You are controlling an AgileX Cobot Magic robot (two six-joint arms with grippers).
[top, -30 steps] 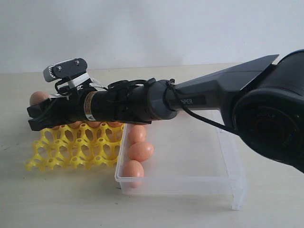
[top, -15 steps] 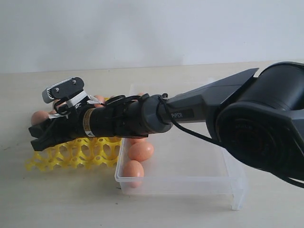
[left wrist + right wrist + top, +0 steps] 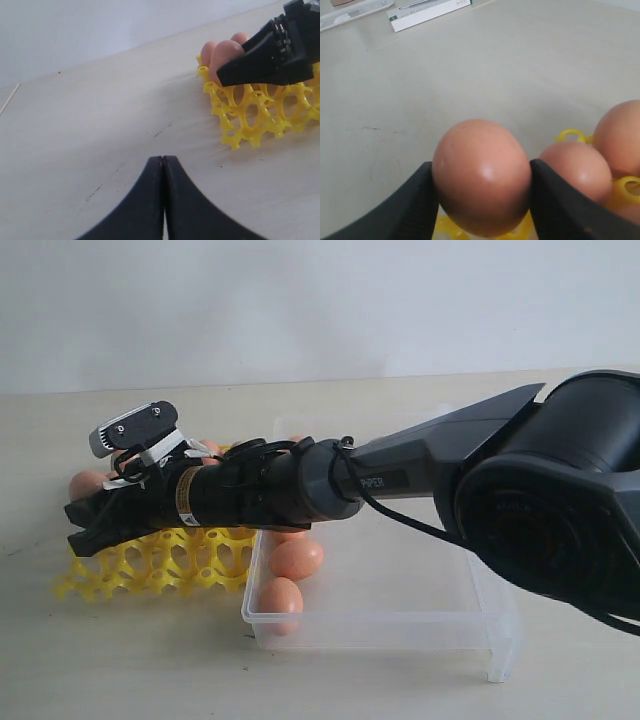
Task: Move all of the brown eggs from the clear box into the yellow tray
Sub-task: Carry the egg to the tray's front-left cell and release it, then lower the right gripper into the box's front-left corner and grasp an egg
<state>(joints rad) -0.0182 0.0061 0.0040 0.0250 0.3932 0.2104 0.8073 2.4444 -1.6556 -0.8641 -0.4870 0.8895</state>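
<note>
About midway along the left edge of the yellow tray (image 3: 150,565), as the exterior view shows it, the right gripper (image 3: 481,170) is clamped on one brown egg (image 3: 481,177), with a black finger pressed to each side of the shell. This held egg sits over the outermost cup at the tray's edge. Whether its underside touches the lattice I cannot tell, since the fingers and the shell hide it. Neighbour eggs (image 3: 576,167) fill the cups just beside it, one almost against the finger on that side, so room is tight there. The other side opens onto bare table (image 3: 420,90). The right arm (image 3: 400,475) stretches across the clear box (image 3: 370,618), passing above its left wall. Three brown eggs (image 3: 296,558) lie in a row along that wall inside the box, and the floor to their right is open. The tray's front rows are open cups. The left gripper (image 3: 162,161) points over open tabletop near the tray's corner, its jaws pressed together.
</note>
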